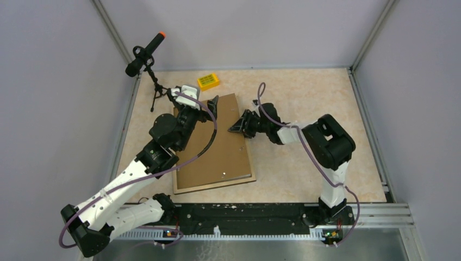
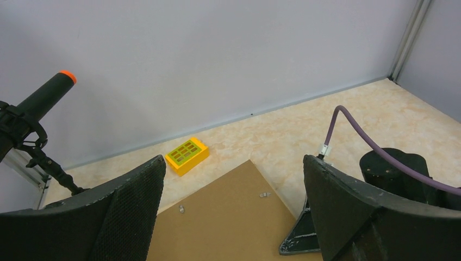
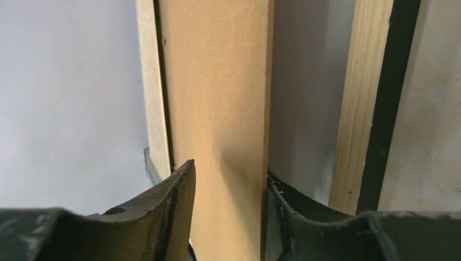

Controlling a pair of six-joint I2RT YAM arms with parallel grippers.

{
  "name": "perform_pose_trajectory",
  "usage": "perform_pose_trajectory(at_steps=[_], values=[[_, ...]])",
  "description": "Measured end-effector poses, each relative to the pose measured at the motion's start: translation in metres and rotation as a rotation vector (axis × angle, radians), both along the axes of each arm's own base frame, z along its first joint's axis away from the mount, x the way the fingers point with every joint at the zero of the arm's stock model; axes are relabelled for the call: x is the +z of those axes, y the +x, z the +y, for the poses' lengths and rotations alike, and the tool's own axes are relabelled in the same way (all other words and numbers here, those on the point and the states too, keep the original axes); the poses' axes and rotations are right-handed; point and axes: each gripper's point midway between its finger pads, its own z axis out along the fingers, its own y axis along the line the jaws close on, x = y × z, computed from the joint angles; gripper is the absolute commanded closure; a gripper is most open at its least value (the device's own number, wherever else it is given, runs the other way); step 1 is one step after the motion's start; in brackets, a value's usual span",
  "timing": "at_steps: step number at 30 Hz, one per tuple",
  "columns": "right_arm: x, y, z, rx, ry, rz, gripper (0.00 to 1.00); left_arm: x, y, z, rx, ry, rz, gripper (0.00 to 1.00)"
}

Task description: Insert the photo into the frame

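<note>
The brown hardboard backing sheet [image 1: 217, 147] lies over the frame [image 1: 217, 185], whose light edge shows along the near side. In the right wrist view the sheet [image 3: 217, 109] ends short of the frame's light wood rim [image 3: 361, 109]. A strip of the photo's white back [image 3: 307, 109] shows between them; its picture side is hidden. My right gripper [image 1: 239, 125] is turned on its side at the sheet's right edge. Its jaws [image 3: 229, 166] are partly open, one finger above the sheet and one at its edge. My left gripper [image 1: 198, 106] hovers open and empty over the sheet's far end [image 2: 234, 159].
A yellow block [image 1: 208, 81] lies on the table just beyond the sheet's far edge and also shows in the left wrist view [image 2: 187, 155]. A microphone on a small tripod [image 1: 145, 53] stands at the far left. Grey walls close in three sides.
</note>
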Motion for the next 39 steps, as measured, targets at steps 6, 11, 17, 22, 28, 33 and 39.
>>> perform_pose_trajectory(at_steps=[6, 11, 17, 22, 28, 33, 39], values=[[-0.001, 0.001, 0.0, 0.024, -0.112, -0.044, 0.39, 0.0, 0.0, 0.0, -0.002, -0.005, 0.003, 0.01], [-0.006, 0.001, -0.003, 0.044, -0.223, -0.076, 0.31, 0.0, 0.0, -0.001, -0.004, -0.006, 0.003, 0.01], [-0.001, 0.004, -0.011, 0.07, -0.323, -0.122, 0.26, 0.0, 0.0, -0.001, -0.005, -0.005, 0.004, 0.01], [0.005, 0.004, -0.011, 0.115, -0.348, -0.159, 0.22, 0.0, 0.0, -0.001, -0.004, -0.005, 0.004, 0.01], [0.012, 0.003, -0.007, 0.15, -0.356, -0.167, 0.19, -0.001, 0.0, 0.0, -0.001, -0.005, 0.004, 0.01], [0.008, 0.003, -0.003, 0.169, -0.415, -0.172, 0.15, -0.001, 0.001, 0.002, 0.003, -0.003, 0.006, 0.01], [0.001, 0.002, -0.011, 0.176, -0.484, -0.184, 0.13, -0.002, 0.002, 0.002, 0.004, -0.008, 0.009, 0.01]])
